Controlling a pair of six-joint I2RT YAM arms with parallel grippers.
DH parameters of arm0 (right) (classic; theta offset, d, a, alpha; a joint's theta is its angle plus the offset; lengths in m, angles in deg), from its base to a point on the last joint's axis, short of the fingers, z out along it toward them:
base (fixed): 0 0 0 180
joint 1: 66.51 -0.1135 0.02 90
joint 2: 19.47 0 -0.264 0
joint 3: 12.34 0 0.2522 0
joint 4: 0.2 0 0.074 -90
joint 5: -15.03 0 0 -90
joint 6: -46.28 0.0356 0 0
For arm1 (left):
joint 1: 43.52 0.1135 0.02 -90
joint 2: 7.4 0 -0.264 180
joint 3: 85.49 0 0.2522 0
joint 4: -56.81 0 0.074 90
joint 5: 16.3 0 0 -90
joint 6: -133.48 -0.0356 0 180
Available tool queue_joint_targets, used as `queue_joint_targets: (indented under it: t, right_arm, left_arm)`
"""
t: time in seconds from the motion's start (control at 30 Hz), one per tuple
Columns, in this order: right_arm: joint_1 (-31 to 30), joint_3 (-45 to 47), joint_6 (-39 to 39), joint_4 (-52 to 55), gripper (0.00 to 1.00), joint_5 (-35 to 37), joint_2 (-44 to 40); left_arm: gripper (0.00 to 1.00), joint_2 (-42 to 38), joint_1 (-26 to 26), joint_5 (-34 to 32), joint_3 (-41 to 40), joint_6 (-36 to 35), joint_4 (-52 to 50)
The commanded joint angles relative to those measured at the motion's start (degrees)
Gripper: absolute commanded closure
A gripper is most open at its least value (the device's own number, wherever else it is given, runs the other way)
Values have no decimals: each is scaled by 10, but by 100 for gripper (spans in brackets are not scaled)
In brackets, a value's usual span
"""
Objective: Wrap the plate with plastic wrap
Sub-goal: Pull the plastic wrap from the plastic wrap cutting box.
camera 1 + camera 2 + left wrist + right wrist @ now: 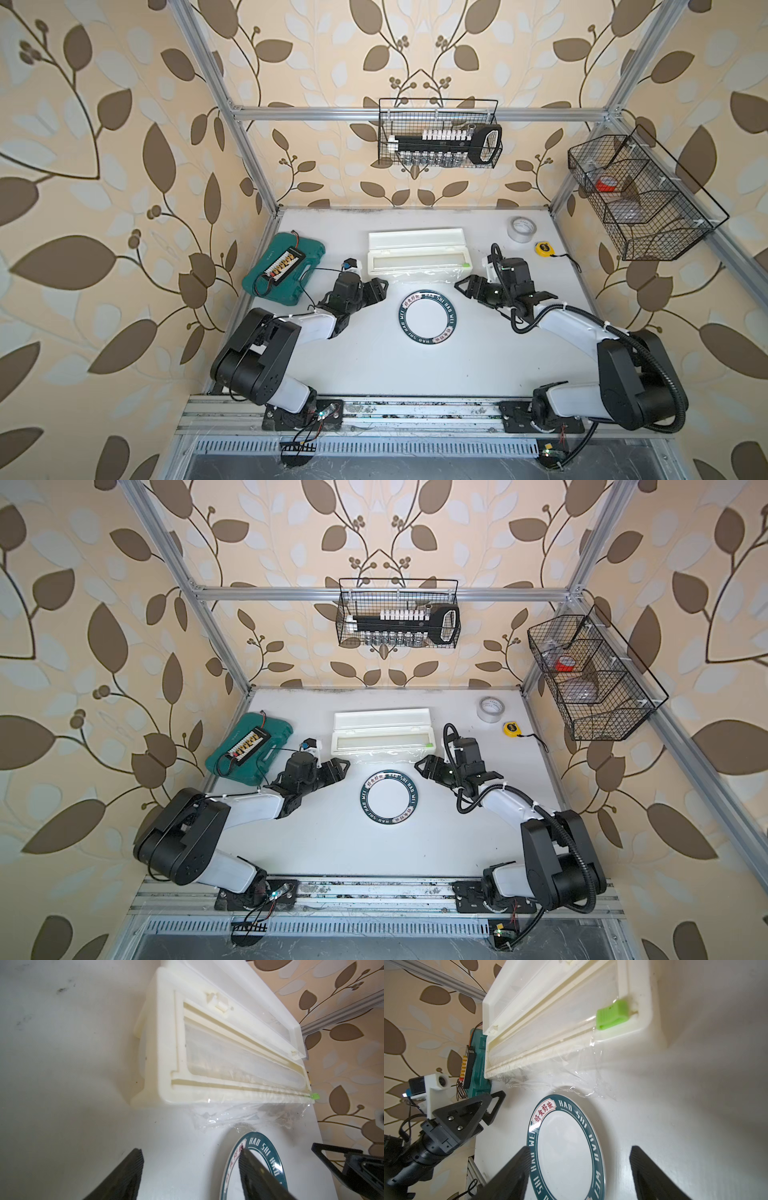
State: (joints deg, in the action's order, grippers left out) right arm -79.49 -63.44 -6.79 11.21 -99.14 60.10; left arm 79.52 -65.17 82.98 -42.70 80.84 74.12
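The plate (428,316) (390,796) lies flat mid-table, white centre inside a dark green lettered rim. Behind it sits the white dispenser box (417,253) (207,1043) with its lid up and a green tab (613,1015) at its right end. A short crinkly flap of plastic wrap (419,276) (228,1115) (571,1076) hangs from the box's front onto the table, ending just short of the plate (562,1147). My left gripper (380,289) (190,1153) hovers open left of the plate. My right gripper (463,284) (580,1149) hovers open to its right. Both hold nothing.
A green tool case (286,266) with a wired board on top lies at the left. A grey tape roll (523,228) and a yellow tape measure (545,248) sit back right. Wire baskets hang on the back wall (440,133) and the right frame (640,199).
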Motion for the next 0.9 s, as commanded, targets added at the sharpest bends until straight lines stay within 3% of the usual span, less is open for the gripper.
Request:
queue_joint_targets:
  t: [0.0,0.4,0.87]
  right_arm:
    - [1,8,25,-62,24,-33,18]
    - [11,21,19,-101,25,-13,47]
    - [-10,-1,26,-262,23,-20,155]
  left_arm:
    - [27,33,7,20,20,-20,91]
    - [36,101,11,42,61,-13,134]
    - [52,114,24,55,49,-4,148]
